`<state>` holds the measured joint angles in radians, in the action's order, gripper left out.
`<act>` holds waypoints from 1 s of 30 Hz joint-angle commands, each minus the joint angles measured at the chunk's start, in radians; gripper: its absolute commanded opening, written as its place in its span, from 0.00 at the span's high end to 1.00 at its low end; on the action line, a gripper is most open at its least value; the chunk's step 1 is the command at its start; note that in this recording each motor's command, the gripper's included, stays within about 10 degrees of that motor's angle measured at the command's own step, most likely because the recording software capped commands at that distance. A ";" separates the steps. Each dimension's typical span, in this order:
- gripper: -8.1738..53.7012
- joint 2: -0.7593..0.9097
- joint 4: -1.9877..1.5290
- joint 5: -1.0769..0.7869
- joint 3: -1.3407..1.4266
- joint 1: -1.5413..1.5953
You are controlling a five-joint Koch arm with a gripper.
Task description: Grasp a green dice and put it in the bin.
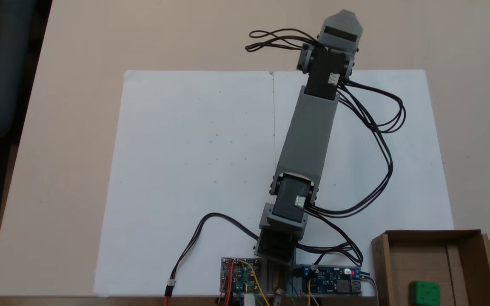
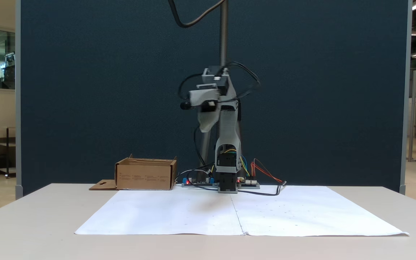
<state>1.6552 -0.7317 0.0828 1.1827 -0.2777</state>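
The green dice [image 1: 423, 293] lies inside the bin [image 1: 466, 255], a low brown cardboard box at the lower right corner of a fixed view. In the other fixed view the bin [image 2: 146, 176] stands left of the arm's base, and its walls hide the dice. My gripper [image 1: 343, 17] hangs high above the far edge of the white paper, far from the bin. Seen from the front, the gripper [image 2: 205, 129] is tilted well away from straight down, its jaws partly open with nothing in them.
White paper sheets [image 1: 194, 170] cover the middle of the beige table [image 1: 70, 106]. Circuit boards [image 1: 334, 280] and loose black cables [image 1: 377, 127] sit by the arm's base [image 1: 277, 244]. The bin's flap [image 2: 101, 185] lies flat to its left. A dark blue panel [image 2: 85, 90] stands behind.
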 commanded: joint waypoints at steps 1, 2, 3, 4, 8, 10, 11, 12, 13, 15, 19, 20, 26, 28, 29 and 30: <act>0.15 0.095 0.149 0.008 0.040 0.015; 0.14 0.126 0.194 -0.012 0.097 0.028; 0.13 0.156 0.231 -0.025 0.153 0.037; 0.13 0.187 0.268 -0.031 0.209 0.051; 0.13 0.302 0.409 -0.034 0.423 0.123; 0.13 0.368 0.483 -0.034 0.511 0.172; 0.13 0.396 0.517 -0.032 0.548 0.190; 0.14 0.422 0.547 -0.032 0.586 0.201; 0.14 0.440 0.583 -0.031 0.624 0.207; 0.15 0.476 0.653 -0.031 0.716 0.213; 0.18 0.495 0.796 -0.032 0.890 0.219; 0.19 0.500 0.822 -0.035 0.933 0.227; 0.20 0.583 1.006 -0.043 1.160 0.258; 0.20 0.614 1.069 -0.046 1.256 0.259; 0.20 0.632 1.103 -0.052 1.308 0.264; 0.20 0.646 1.132 -0.060 1.358 0.272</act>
<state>2.2442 0.2700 0.0767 2.5387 -0.0107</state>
